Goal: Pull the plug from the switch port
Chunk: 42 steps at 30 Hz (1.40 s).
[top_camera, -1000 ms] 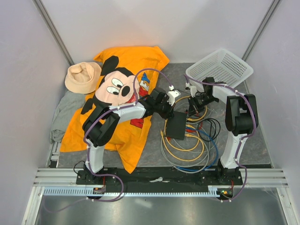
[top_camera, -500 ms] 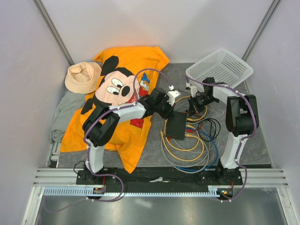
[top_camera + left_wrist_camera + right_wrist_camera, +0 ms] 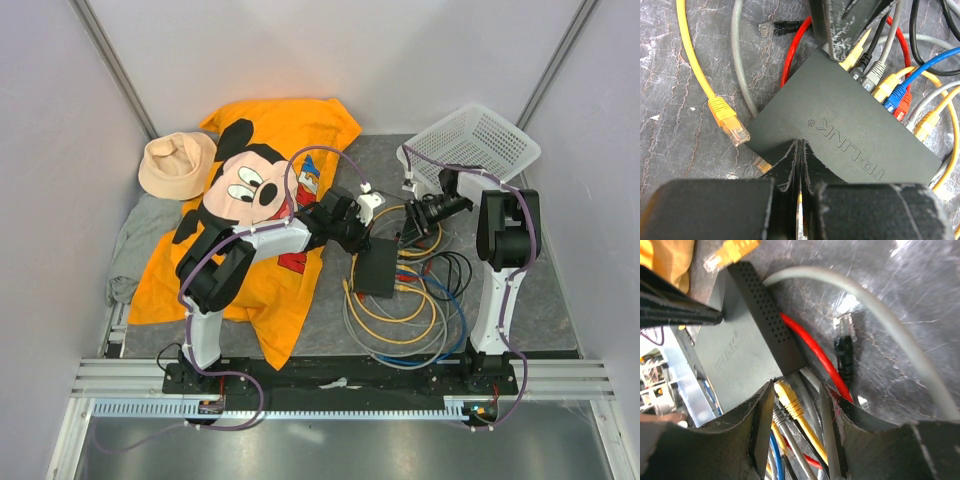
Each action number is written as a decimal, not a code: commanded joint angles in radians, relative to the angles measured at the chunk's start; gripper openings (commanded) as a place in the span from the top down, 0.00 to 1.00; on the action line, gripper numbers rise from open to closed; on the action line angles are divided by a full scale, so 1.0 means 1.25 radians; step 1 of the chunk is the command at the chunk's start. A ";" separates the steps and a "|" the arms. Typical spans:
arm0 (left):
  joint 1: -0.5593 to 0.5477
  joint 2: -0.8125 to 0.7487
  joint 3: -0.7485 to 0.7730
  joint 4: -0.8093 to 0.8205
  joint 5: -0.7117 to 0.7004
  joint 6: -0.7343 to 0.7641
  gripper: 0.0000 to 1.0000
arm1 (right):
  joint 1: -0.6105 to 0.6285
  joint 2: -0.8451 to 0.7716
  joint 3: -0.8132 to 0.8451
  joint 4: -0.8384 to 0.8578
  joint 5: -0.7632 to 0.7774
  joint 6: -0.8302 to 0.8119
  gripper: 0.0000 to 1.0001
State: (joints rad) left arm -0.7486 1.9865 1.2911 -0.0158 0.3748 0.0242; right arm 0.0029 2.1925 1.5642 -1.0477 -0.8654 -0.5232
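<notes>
1. Left gripper (image 3: 800, 150) closed, fingers pressed flat together with nothing between them, tips down on the top face of the switch (image 3: 840, 125) near the edge opposite its ports. Arm stretched over an orange Mickey Mouse cloth (image 3: 250, 200) lying left of the switch.
2. Loose yellow plug (image 3: 729, 121) on the grey mat (image 3: 540, 300) just off the switch's left corner in the left wrist view. Loose black plug (image 3: 771, 28) beyond the switch's far corner.
3. Switch itself a flat black box on the mat between the two grippers, ringed by loops of yellow, grey, blue and black cable.
4. Row of plugs along the switch's port edge: yellow, black, grey, yellow, blue, red.
5. Right gripper (image 3: 797, 400) open, jaws apart, straddling the end yellow plug (image 3: 786, 396) at the switch's port edge. Finger contact with it unclear.
6. White mesh basket (image 3: 470, 145) well right of and beyond the switch.
</notes>
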 commanded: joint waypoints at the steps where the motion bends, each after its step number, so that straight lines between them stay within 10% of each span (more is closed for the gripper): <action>1: -0.001 0.029 -0.020 -0.100 -0.019 0.037 0.97 | 0.001 0.022 0.013 -0.102 -0.046 -0.100 0.51; 27: -0.002 0.038 -0.011 -0.101 -0.016 0.037 0.97 | 0.027 0.043 -0.028 -0.068 -0.062 -0.085 0.62; 42: -0.001 0.043 -0.006 -0.103 -0.016 0.038 0.97 | 0.033 -0.029 -0.061 0.013 0.059 -0.070 0.97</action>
State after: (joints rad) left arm -0.7483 1.9873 1.2953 -0.0246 0.3756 0.0261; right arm 0.0185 2.1906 1.5150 -1.0840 -0.8902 -0.5949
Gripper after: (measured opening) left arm 0.036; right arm 0.167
